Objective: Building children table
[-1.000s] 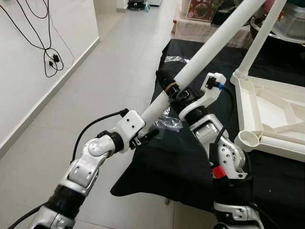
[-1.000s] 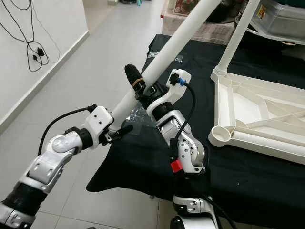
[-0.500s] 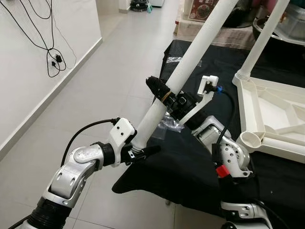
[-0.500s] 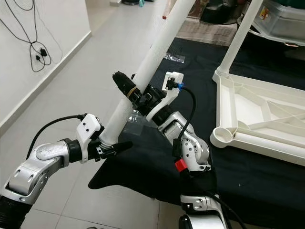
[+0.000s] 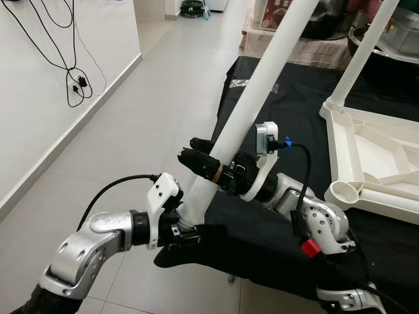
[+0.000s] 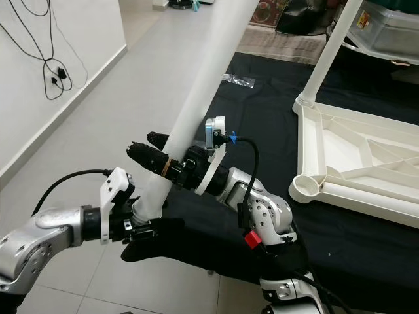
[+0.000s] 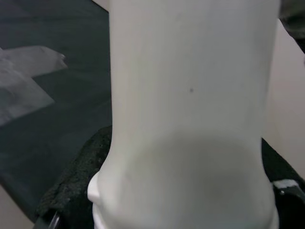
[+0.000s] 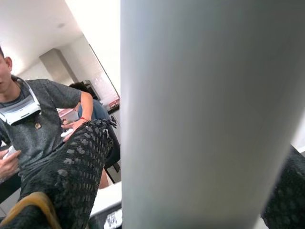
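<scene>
1. A long white plastic leg (image 5: 262, 78), a smooth round tube, slants up steeply from low at the robot's left toward the top of the scene; its lower end narrows to a ridged collar.
2. The left claw (image 5: 185, 230) is clamped on that lower end, a black finger on each side of the collar; the left wrist view shows the tube (image 7: 190, 109) close up with dark, rough pads (image 7: 76, 186) at both sides.
3. The right claw (image 5: 208, 160) is closed around the leg higher up; its textured black fingers (image 8: 76, 167) wrap the tube, one of them ringed by a yellow band.
4. The tabletop (image 5: 376, 163) lies upside down on the worktop (image 5: 275, 229) at the robot's right, white moulded plastic with ribs across its underside and a round open socket at its near corner; a second white leg (image 5: 363, 49) stands in its far corner socket.
5. A black cloth covers the worktop; a crumpled clear bag (image 5: 243, 82) lies on it beyond the held leg.
6. The floor (image 5: 144, 124) is pale glossy tile; black cables (image 5: 72, 65) hang on the white wall.
7. A person (image 8: 38, 129) in a grey shirt appears in the right wrist view.
</scene>
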Tool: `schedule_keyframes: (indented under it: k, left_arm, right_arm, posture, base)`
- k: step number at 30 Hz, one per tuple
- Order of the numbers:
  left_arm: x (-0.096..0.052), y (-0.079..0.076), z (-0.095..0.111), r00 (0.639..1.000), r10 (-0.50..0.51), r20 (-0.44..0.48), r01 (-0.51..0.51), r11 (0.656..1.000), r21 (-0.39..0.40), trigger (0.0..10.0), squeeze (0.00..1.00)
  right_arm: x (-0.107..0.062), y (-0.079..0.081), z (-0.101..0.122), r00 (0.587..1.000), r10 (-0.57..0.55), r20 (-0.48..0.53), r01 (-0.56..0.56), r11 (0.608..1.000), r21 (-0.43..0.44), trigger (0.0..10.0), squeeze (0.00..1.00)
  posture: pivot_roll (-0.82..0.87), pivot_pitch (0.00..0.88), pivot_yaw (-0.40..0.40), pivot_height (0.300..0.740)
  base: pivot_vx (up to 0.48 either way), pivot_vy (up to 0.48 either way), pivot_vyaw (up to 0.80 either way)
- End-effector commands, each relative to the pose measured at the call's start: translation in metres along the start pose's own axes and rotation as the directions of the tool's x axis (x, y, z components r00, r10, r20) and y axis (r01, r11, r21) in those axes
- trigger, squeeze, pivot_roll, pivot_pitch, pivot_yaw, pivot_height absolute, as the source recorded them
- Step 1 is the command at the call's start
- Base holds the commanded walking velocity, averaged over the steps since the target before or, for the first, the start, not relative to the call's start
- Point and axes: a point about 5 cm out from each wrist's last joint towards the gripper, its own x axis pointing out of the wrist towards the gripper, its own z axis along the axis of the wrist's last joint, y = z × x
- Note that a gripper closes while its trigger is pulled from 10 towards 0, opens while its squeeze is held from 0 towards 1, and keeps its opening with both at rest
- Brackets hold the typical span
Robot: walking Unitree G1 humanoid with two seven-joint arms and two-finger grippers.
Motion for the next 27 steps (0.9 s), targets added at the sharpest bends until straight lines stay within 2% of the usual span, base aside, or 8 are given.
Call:
schedule_keyframes:
  k: [1,7,15,16,18,19,27]
  left_arm:
    - [0.004,-0.011,-0.001,0.998,-0.068,0.003,0.068,0.997,-0.021,10.0,0.00]
    - [0.002,-0.018,-0.004,0.995,-0.103,-0.016,0.102,0.994,-0.043,10.0,0.00]
    - [-0.004,-0.012,-0.001,0.997,-0.073,-0.026,0.071,0.996,-0.050,10.0,0.00]
    - [-0.006,-0.012,-0.001,0.997,-0.076,-0.029,0.074,0.996,-0.058,10.0,0.00]
    - [-0.006,-0.013,-0.002,0.996,-0.081,-0.032,0.079,0.995,-0.062,10.0,0.00]
    - [-0.007,-0.015,-0.003,0.995,-0.087,-0.039,0.085,0.994,-0.069,10.0,0.00]
    - [-0.008,-0.019,-0.006,0.994,-0.099,-0.046,0.095,0.992,-0.085,10.0,0.00]
  right_arm:
    - [0.004,0.003,0.003,0.999,0.037,0.007,-0.038,0.999,0.006,10.0,0.00]
    - [0.003,0.002,0.006,0.998,0.059,0.006,-0.059,0.998,0.015,10.0,0.00]
    - [0.001,0.008,0.001,0.992,0.122,-0.027,-0.120,0.991,0.051,10.0,0.00]
    - [0.001,0.009,0.000,0.991,0.127,-0.028,-0.125,0.991,0.056,5.5,0.00]
    - [0.001,0.009,0.000,0.991,0.131,-0.029,-0.129,0.990,0.058,5.5,0.00]
    - [0.001,0.009,0.000,0.990,0.135,-0.032,-0.132,0.989,0.060,0.0,0.00]
    - [0.000,0.008,0.003,0.992,0.126,-0.029,-0.124,0.991,0.045,0.0,0.00]
  posture:
    - [0.10,0.123,-0.044,0.740]
    - [0.10,0.123,-0.043,0.740]
    - [0.10,0.123,-0.043,0.740]
    - [0.10,0.124,-0.043,0.740]
    - [0.10,0.124,-0.043,0.740]
    - [0.10,0.124,-0.044,0.740]
    - [0.09,0.126,-0.044,0.740]
  base:
    - [0.000,0.000,0.00]
    - [0.000,0.000,0.00]
    - [0.000,0.000,0.00]
    - [0.000,0.000,0.00]
    - [0.000,0.000,0.00]
    - [0.000,0.000,0.00]
    - [0.000,0.000,0.00]
